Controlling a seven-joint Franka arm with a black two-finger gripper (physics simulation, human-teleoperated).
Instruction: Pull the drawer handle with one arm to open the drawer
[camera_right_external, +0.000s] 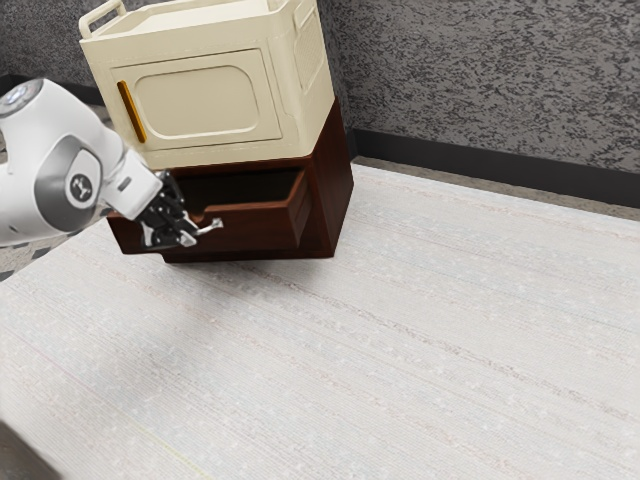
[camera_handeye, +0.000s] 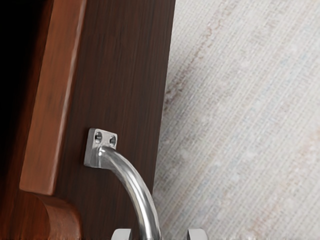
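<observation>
- At the exterior view's far left, a white robot arm (camera_right_external: 70, 165) reaches in toward the drawer; below, a dark shape (camera_right_external: 18, 458) fills the near corner.
- Beside the arm, a bit of patterned floor (camera_right_external: 14, 258) shows past the pale surface's edge.
- Next, the black gripper (camera_right_external: 188, 234) is at the drawer front. Its fingers are spread, one on each side of the handle, with a visible gap on one side.
- The silver handle (camera_right_external: 213, 226) is a curved metal bar, mounted on the drawer front and reaching between the fingers.
- The drawer (camera_right_external: 255, 228), reddish-brown wood, stands partly out of its cabinet (camera_right_external: 333, 190), its dark inside visible from above.
- On top of the cabinet sits a cream box (camera_right_external: 205, 103) with a panelled front and an upright orange-yellow strip (camera_right_external: 131, 111).
- Under and in front of the cabinet, the surface (camera_right_external: 370, 330) spreads wide: whitish, finely streaked with grey and faint brown lines.
- Behind, rough, mottled grey walls (camera_right_external: 490, 80) meet in a corner behind the box.
- Toward the right, a dark skirting board (camera_right_external: 500, 169) runs along the wall's foot, with a narrow brownish floor strip (camera_right_external: 500, 187) between it and the surface.
</observation>
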